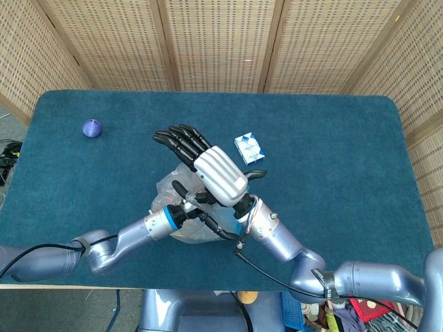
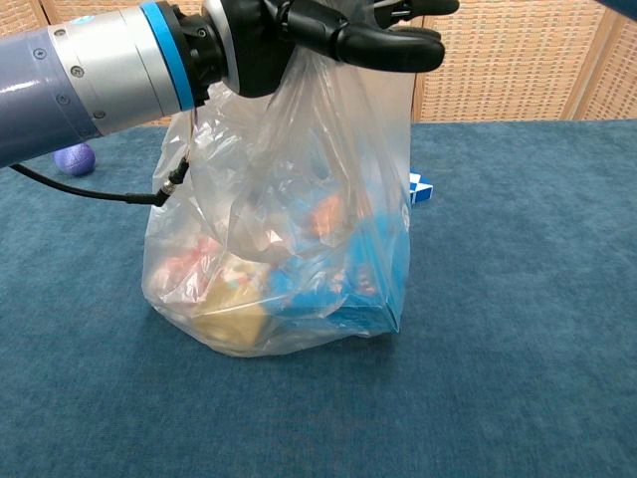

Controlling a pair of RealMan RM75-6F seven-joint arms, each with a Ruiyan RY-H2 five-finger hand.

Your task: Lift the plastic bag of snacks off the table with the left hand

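A clear plastic bag of snacks (image 2: 289, 259) stands on the blue table (image 2: 518, 299), its base still flat on the cloth; colourful packets show through. My left hand (image 2: 299, 35) grips the bunched handles at the bag's top, and the plastic below it is stretched upright. In the head view the bag (image 1: 169, 190) lies at the table's front centre, with my left hand (image 1: 188, 207) on its near side. My right hand (image 1: 211, 173) hovers directly over the bag, its fingers stretched out and apart, holding nothing and hiding much of it.
A small blue-and-white box (image 1: 249, 148) lies just behind the bag, also seen as the box (image 2: 420, 187) in the chest view. A purple ball (image 1: 92, 128) sits at the far left. Wicker screens (image 1: 221, 41) close off the back.
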